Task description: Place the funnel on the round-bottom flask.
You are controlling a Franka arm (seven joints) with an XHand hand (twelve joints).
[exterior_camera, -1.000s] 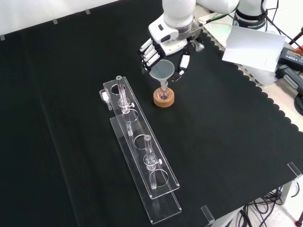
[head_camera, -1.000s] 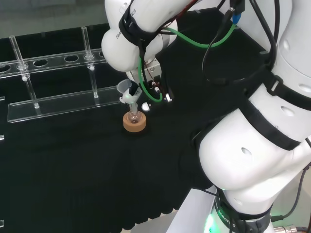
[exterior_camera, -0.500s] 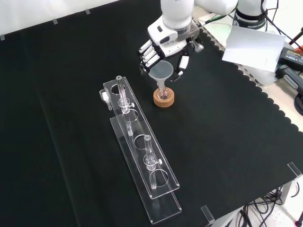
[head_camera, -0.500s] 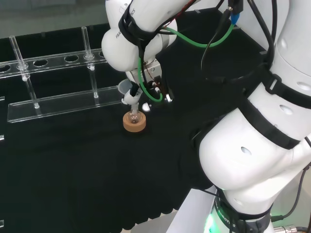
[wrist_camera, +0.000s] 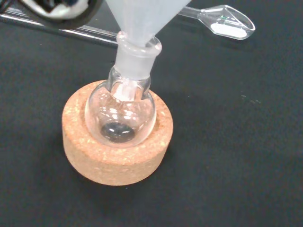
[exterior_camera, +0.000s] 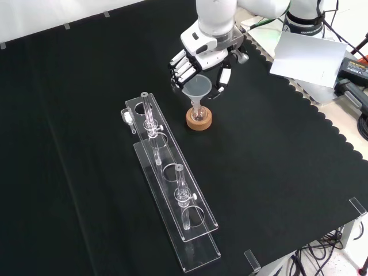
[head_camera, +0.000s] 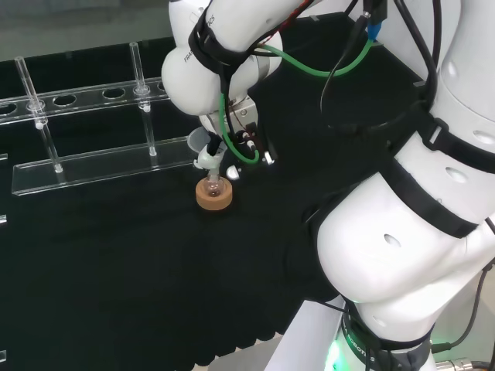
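Note:
A clear round-bottom flask (wrist_camera: 120,113) sits upright in a cork ring (wrist_camera: 118,146), and the dark cloth shows through its bottom. The frosted funnel (wrist_camera: 139,19) stands with its stem inside the flask's neck. In the front view the funnel (exterior_camera: 197,87) lies between the curled fingers (exterior_camera: 181,64) and the thumb of the hand (exterior_camera: 204,54), which reaches down from the view's top. In the head view the hand (head_camera: 246,141) is just right of the funnel (head_camera: 199,144), above the flask (head_camera: 213,185) and its cork ring (head_camera: 213,199).
A long clear tube rack (exterior_camera: 172,190) with two test tubes lies left of the cork ring (exterior_camera: 199,119) in the front view; in the head view the rack (head_camera: 85,166) is behind it. A clear plastic scoop (wrist_camera: 227,22) rests on the cloth near the flask. White paper (exterior_camera: 305,54) lies off the cloth's edge.
The hand and the funnel have shifted only slightly over the flask; the funnel sits a touch lower in the neck. The flask and cork ring have stayed put.

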